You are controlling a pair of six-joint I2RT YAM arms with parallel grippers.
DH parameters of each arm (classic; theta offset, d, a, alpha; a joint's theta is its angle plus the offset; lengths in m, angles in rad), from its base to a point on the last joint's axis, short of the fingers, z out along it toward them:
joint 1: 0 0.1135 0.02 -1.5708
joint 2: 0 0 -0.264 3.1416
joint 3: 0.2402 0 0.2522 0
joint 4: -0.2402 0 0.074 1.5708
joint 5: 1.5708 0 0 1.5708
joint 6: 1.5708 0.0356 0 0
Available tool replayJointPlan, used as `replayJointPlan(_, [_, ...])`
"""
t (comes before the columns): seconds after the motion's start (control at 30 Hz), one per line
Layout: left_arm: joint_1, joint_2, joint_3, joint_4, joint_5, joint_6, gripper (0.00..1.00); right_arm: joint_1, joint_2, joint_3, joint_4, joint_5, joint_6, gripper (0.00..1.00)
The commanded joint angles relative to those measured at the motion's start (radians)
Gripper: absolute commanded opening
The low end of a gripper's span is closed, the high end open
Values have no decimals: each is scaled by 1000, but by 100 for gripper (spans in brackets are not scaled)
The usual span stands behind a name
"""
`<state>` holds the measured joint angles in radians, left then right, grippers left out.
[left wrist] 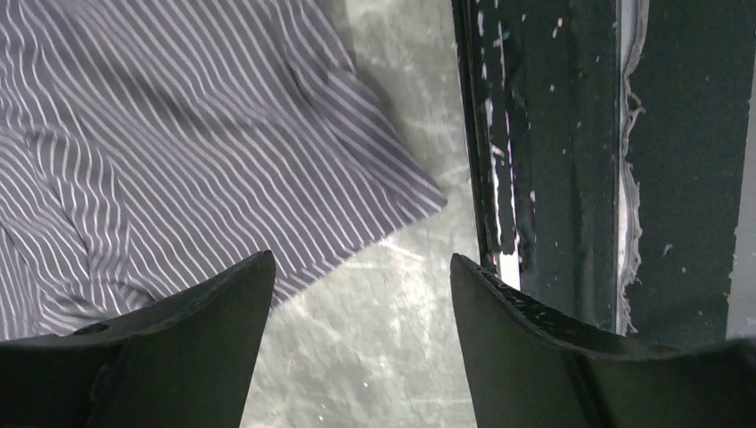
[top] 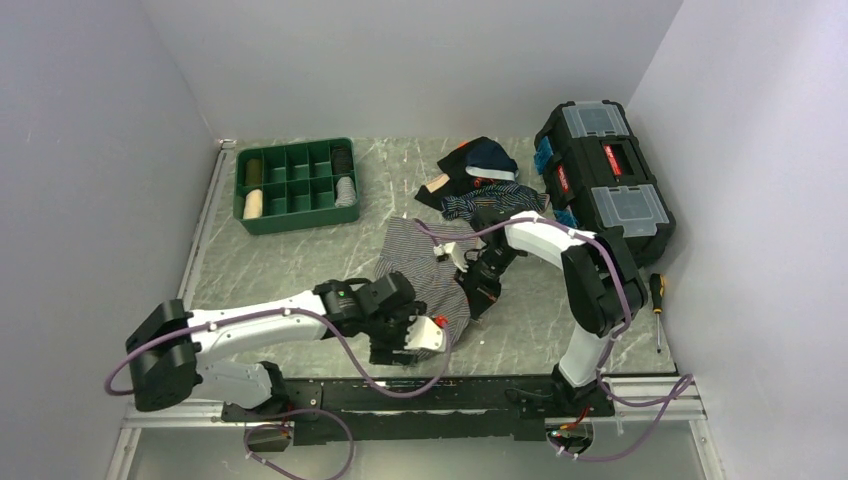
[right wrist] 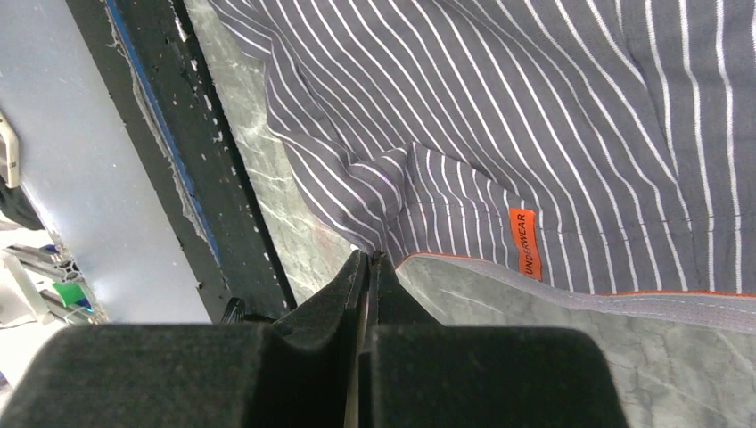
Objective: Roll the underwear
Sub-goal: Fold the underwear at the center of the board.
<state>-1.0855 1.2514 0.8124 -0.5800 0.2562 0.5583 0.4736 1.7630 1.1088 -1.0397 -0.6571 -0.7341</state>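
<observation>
Underwear [top: 413, 256] partly covered from above | left hand [left wrist: 361, 263] spread, empty | right hand [right wrist: 367, 259] clenched on its edge

The underwear [right wrist: 535, 107] is grey with thin white stripes and an orange label [right wrist: 525, 242].

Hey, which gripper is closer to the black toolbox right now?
Right. The right gripper pinches the underwear mid-table, down-left of the black toolbox. The left gripper hangs open farther left, at the underwear's near edge.
</observation>
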Motion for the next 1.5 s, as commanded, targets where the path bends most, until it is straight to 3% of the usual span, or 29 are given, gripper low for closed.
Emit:
replayJointPlan(0.0, [-74,84,84,44,-38,-1,75,-3,22,43,-36,-45,-22,0])
replayJointPlan(0.4, [-184,167,14,122,-80,-19,69,-6,6,33,-32,-35,-18,0])
replayJointPlan(0.6, [-188,185,-11,144,-111,-9,60,-6,3,11,-15,-38,-16,0])
replayJointPlan(1.0, [-188,222,-68,199,-143,-14,56,-8,-17,-2,-11,-26,-13,0])
replayJointPlan(1.33, [-188,240,-63,181,-127,-3,31,-7,-35,-13,-10,-20,-7,0])
replayJointPlan(1.47, [-188,230,-62,155,-126,6,13,-7,-59,-23,-18,-17,-9,0])
